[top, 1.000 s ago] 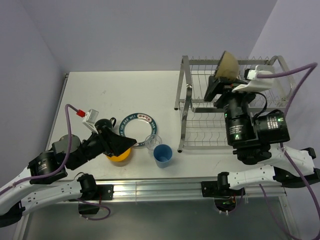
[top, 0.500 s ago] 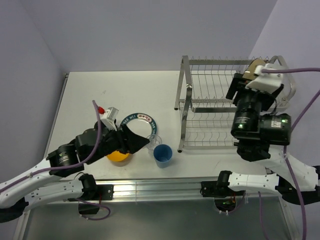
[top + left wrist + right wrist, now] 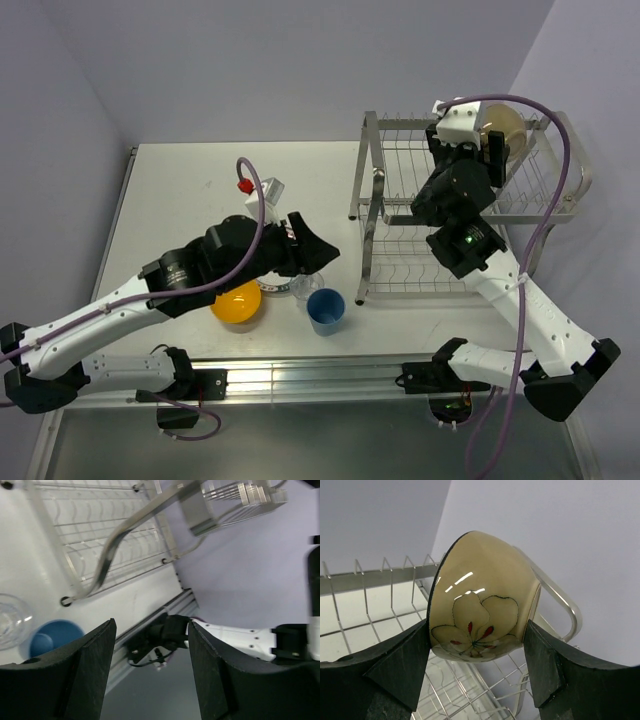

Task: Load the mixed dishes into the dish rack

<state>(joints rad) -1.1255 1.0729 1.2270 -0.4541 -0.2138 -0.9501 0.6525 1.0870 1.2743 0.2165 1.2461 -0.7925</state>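
Right tool (image 3: 475, 650) has swung beige bowl (image 3: 481, 592) above dish rack (image 3: 368, 172)

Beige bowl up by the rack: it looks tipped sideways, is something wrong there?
Only the beige bowl looks askew. It is tipped on its side, clamped in the right gripper above the upper tier of the dish rack, and apparently not set down in it yet. I see no spill or breakage.

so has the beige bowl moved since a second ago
Yes. The beige bowl has shifted right along the dish rack's upper tier, from near its middle toward the curved right end, carried in the right gripper.
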